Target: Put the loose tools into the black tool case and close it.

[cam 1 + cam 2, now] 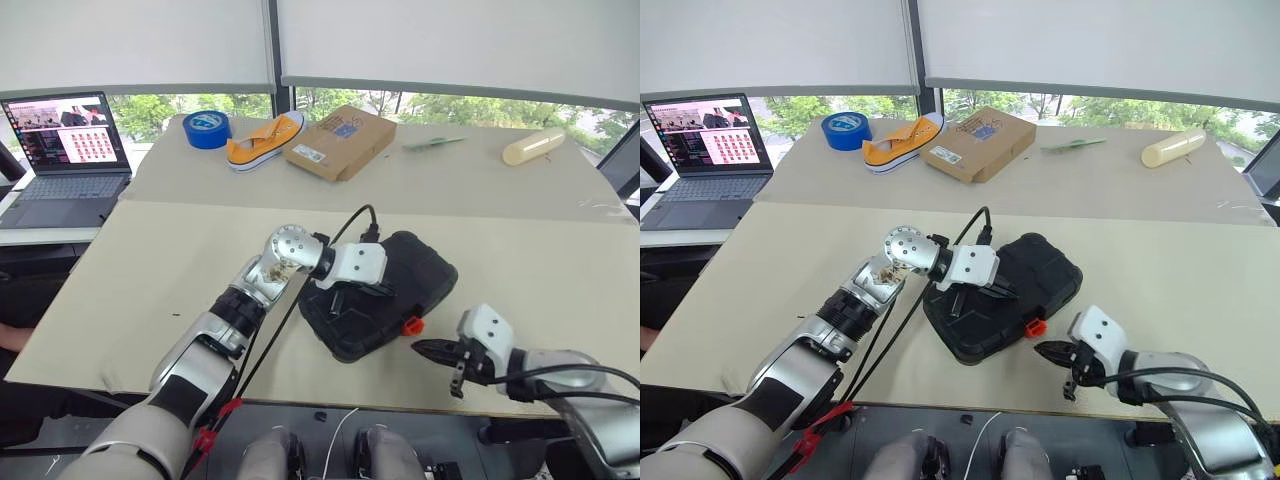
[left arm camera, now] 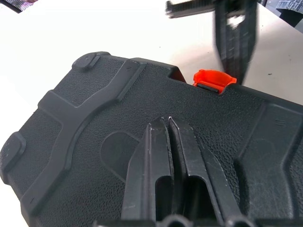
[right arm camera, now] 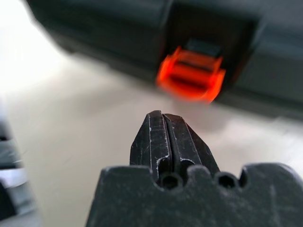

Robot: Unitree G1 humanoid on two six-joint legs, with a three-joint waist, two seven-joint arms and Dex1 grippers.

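My left gripper (image 2: 168,124) has its two black fingers pressed together with nothing between them, and their tips rest on the textured lid of the black tool case (image 1: 400,275). That arm reaches across from my left, so the gripper sits over the left half of the lid, pointing toward my right.

My right gripper (image 1: 420,347) is also closed on nothing, fingers tight against each other. It hovers just above the table (image 1: 150,270), just beside the case's near right corner and apart from it, with the tips aimed at the orange latch (image 1: 410,325). In the right wrist view the latch (image 3: 191,74) stands straight ahead of the fingertips, near but not touching, with a strip of bare tabletop between them. In the left wrist view the same latch pokes up at the case's far edge, and my right gripper appears blurred beyond it.

The case lies with its lid up, turned at an angle on the near part of the table, close to the front edge. I cannot tell whether the latch is fastened.

Well apart, along the far side of the table, sit a blue tape roll (image 1: 207,128), an orange shoe (image 1: 262,140), a brown cardboard box (image 1: 340,141), a slim green item (image 1: 433,143) and a cream cylinder (image 1: 533,146). A laptop (image 1: 65,160) stands open on a separate surface at my far left.
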